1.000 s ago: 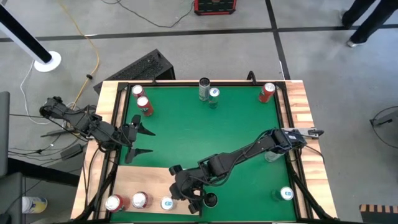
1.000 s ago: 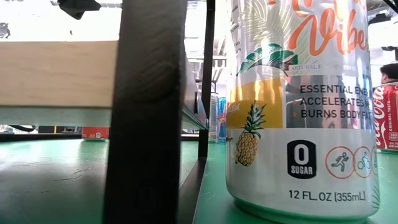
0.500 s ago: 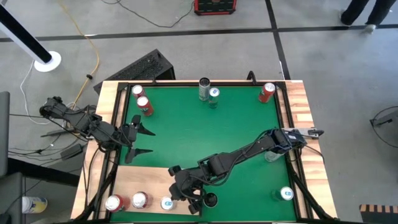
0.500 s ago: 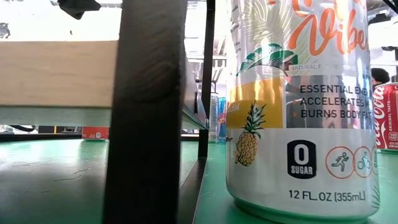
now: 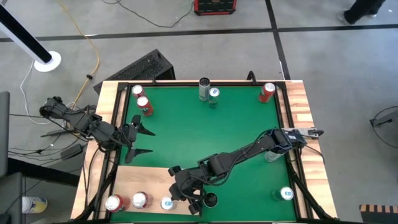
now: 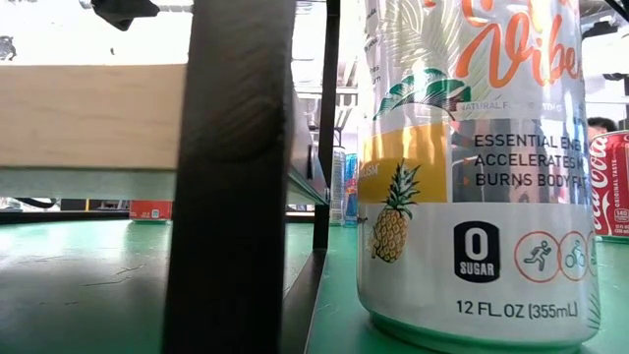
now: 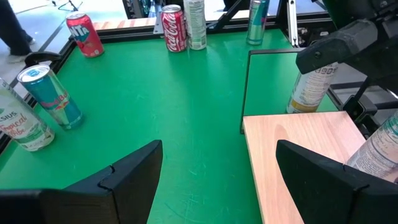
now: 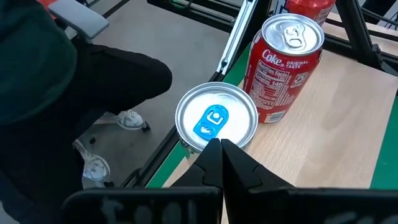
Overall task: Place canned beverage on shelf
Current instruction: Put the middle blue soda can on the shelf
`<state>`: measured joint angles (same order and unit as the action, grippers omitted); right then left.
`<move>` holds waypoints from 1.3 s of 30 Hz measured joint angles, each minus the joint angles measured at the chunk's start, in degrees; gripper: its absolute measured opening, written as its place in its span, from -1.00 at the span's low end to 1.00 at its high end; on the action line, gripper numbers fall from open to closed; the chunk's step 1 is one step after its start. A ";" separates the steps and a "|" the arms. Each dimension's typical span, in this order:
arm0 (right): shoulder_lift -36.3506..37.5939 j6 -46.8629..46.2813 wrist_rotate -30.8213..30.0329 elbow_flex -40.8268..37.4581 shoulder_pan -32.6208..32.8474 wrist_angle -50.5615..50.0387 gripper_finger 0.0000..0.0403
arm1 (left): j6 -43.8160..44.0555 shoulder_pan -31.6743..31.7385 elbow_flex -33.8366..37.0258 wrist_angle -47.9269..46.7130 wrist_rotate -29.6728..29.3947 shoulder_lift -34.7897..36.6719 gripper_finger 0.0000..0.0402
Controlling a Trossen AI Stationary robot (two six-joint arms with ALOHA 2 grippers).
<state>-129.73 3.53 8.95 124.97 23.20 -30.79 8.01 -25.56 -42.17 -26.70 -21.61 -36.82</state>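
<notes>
A: Where is the right gripper (image 5: 186, 200), and is it carrying anything?

B: It hangs over the shelf's (image 5: 152, 177) near edge, fingers pinched together with nothing between them, right by the blue-tab can (image 5: 166, 203). That can stands on the shelf with 2 red cans (image 5: 139, 200) along the same edge, so I'd judge it placed and let go.

A: And the left gripper (image 5: 138, 142)?

B: Spread wide and empty, waiting at the mat's (image 5: 205, 134) left edge, probably clear of the right arm's reach.

A: What do the wrist views add?

B: The right wrist view shows the closed fingertips (image 8: 221, 163) at the near rim of the can's lid (image 8: 215, 117). The high view can't settle that. The low view shows a pineapple can (image 6: 477, 167) on the mat beside the shelf.
</notes>
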 joint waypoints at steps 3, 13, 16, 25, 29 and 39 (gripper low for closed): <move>0.00 0.00 0.00 0.00 0.00 -0.04 -0.91 | 0.00 -0.02 0.00 0.00 0.05 0.00 0.49; -0.02 -0.02 0.00 0.00 0.02 -0.20 -0.91 | -0.02 -0.02 0.00 0.00 0.17 0.00 0.49; -0.02 -0.02 0.02 0.00 0.00 -0.24 -0.91 | -0.02 0.00 0.00 0.00 0.16 0.00 0.49; -0.04 0.83 0.43 0.00 0.00 -0.46 -0.91 | -0.04 -0.02 0.00 -0.01 0.13 0.00 0.49; -0.07 1.39 1.30 0.00 0.00 -0.30 -0.91 | -0.04 -0.02 0.00 0.00 0.13 0.00 0.49; -0.38 1.64 2.24 0.00 -0.47 0.20 -0.91 | -0.04 0.00 0.00 -0.01 0.10 0.00 0.49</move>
<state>-130.12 5.17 11.19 124.97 22.73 -30.58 7.97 -25.56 -42.17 -26.71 -21.51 -36.82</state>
